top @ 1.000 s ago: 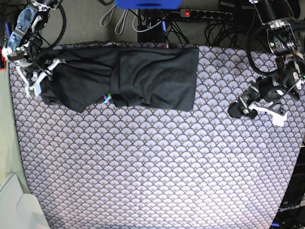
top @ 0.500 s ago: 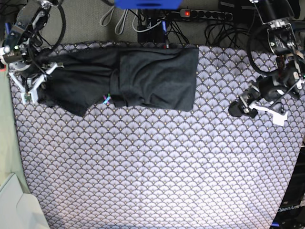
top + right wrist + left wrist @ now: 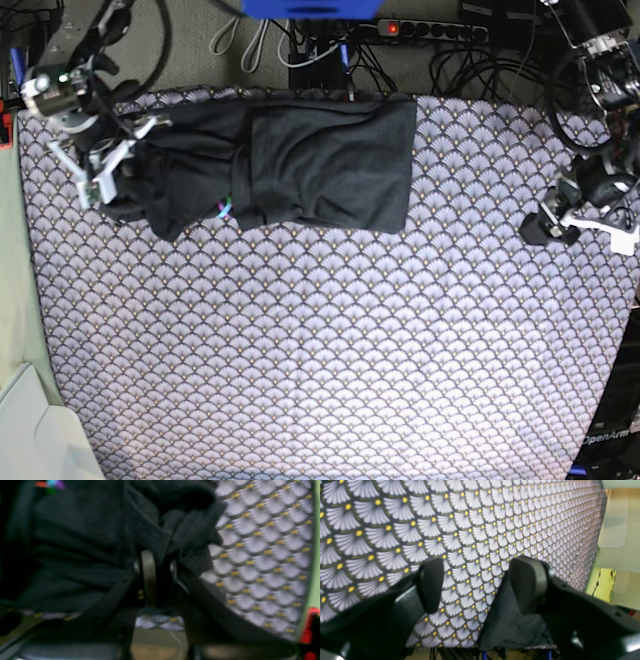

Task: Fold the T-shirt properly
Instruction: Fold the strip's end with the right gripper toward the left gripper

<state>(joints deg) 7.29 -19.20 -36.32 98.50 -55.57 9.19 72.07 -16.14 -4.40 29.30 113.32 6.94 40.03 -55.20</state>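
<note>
We saw the right gripper (image 3: 105,175), jaws pinched on the dark charcoal-grey soft T-shirt (image 3: 290,160), drag its end inward since a second earlier; fold underway at the scallop-patterned cloth (image 3: 330,350) far edge. Left gripper (image 3: 480,585), jaws wide, empty, had backed off.

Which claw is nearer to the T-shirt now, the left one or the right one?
The right. The right claw is at the T-shirt, shut on its end. The left claw is open over the bare cloth, far from it.
</note>
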